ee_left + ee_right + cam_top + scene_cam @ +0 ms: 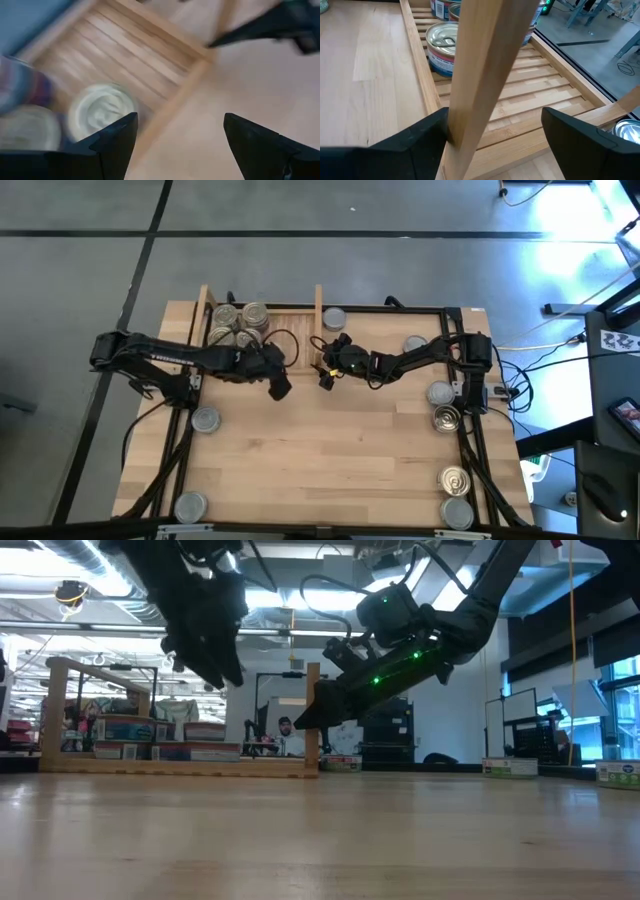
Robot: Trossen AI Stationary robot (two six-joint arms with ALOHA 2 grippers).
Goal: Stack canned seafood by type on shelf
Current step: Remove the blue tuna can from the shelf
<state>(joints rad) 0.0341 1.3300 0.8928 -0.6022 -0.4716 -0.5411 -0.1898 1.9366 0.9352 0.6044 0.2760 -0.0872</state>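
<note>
The shelf stands at the table's far side, left of the middle. Several cans sit in its left half, some stacked, and two of their tops show in the left wrist view. My left gripper hangs open and empty above the shelf's near rail, beside those cans. My right gripper is open, low at the near end of the shelf's right side board, which rises between its two fingers. One silver-topped can rests on the slats beyond that board. My right gripper comes at the side board almost level from the table's right, with one finger close against the board's face near its foot. I cannot tell whether it touches. The other finger stands well apart from the board.
A loose can stands just right of the shelf's right board. Several more cans line the table's right edge, and two are near the left edge. The table's middle and near part is bare wood.
</note>
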